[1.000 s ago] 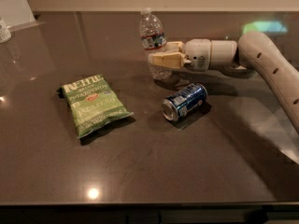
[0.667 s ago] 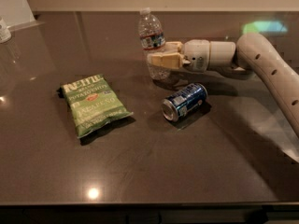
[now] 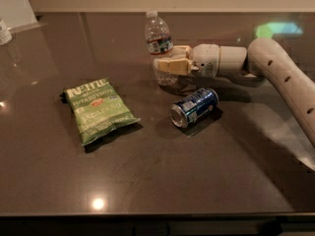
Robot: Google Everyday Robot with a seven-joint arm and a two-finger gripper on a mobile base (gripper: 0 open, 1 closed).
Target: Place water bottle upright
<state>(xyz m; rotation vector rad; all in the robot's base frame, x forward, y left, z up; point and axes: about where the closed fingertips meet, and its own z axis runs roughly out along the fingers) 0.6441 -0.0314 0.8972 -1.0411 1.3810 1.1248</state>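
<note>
The water bottle (image 3: 158, 36), clear and ribbed with a white cap and a red-and-white label band, stands upright on the dark table near the back middle. My gripper (image 3: 165, 59) reaches in from the right and is opening around the bottle's lower half. The near finger (image 3: 170, 66) crosses in front of the bottle and the far finger shows behind it. The bottle's base seems to rest on the table.
A blue soda can (image 3: 194, 107) lies on its side just in front of the gripper. A green chip bag (image 3: 98, 109) lies flat at the left. A small white-labelled bottle (image 3: 4, 31) and a white panel (image 3: 17, 6) stand at the far left back. My arm (image 3: 285, 77) spans the right side.
</note>
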